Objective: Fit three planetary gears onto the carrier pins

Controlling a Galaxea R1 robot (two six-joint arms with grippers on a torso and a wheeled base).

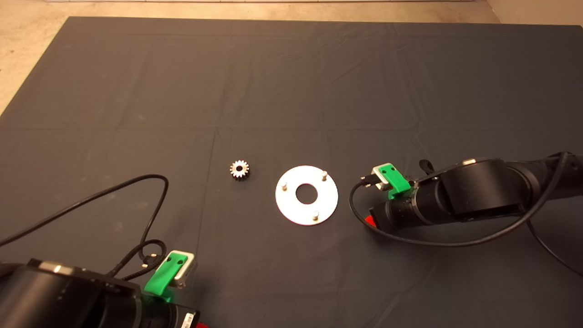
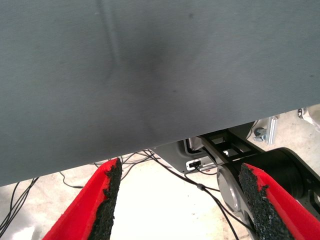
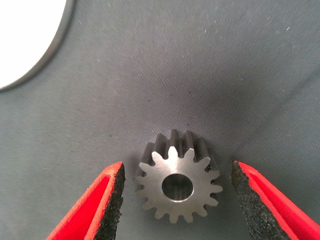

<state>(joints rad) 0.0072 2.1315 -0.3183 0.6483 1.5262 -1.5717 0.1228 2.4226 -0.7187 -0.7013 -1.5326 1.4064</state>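
Note:
The silver-white disc [image 1: 306, 207] lies mid-mat, and its three carrier pins [image 1: 284, 185] stand bare. One planetary gear [image 1: 239, 169] rests on the mat to the disc's left. Another gear [image 3: 177, 187] lies flat on the mat in the right wrist view, between the open fingers of my right gripper [image 3: 177, 167], with small gaps on both sides. In the head view the right arm hides this gear, and my right gripper [image 1: 370, 222] sits just right of the disc. My left gripper [image 2: 180, 167] waits open and empty at the mat's near left edge.
The left arm's black cables [image 1: 136, 191] loop over the mat's lower left. The right arm's cable [image 1: 455, 243] arcs below it. The disc's rim [image 3: 30, 45] shows beyond the right gripper. Past the mat's edge, the left wrist view shows floor, wires and the robot's base [image 2: 280, 170].

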